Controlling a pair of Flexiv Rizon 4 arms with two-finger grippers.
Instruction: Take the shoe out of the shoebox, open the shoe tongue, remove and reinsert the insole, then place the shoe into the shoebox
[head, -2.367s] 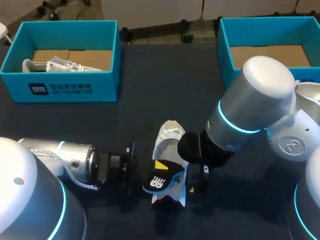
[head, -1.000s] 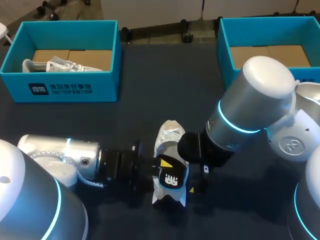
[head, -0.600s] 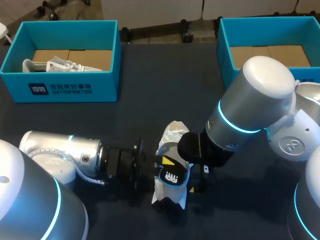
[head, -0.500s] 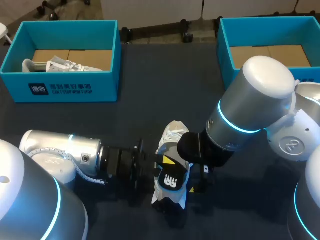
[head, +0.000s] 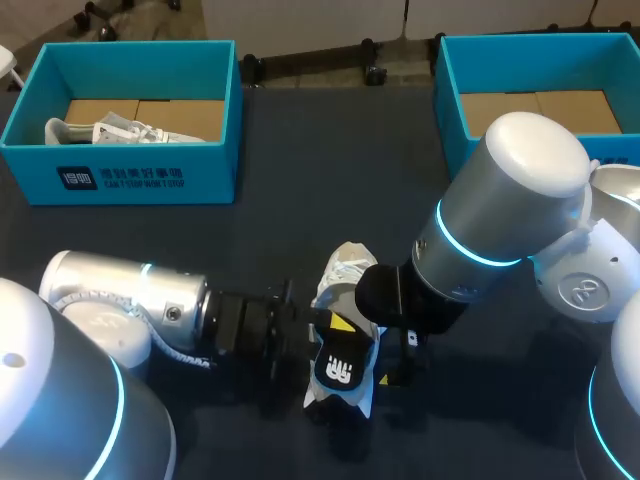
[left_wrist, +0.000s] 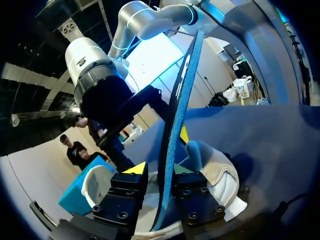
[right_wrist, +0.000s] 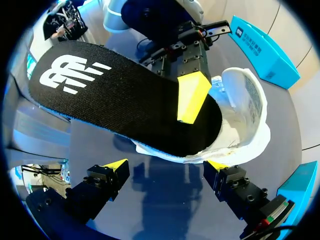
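Centrally, the white shoe (head: 343, 268) is shown lying on the table (head: 300, 170), toe pointed away from the robot. The insole (right_wrist: 120, 100) is clamped by the left gripper (left_wrist: 159, 172), whose fingers are narrowed onto its two faces. The insole's fore end is laid over the shoe's opening. Its logo-bearing heel end juts clear of the shoe on the heel side, so its long axis runs roughly along the shoe but tilted off it. The right gripper (right_wrist: 166, 167) is held just beside the shoe, fingers spread wide and gripping nothing. Reinsertion is judged to depend on feeding the insole toeward along that axis.
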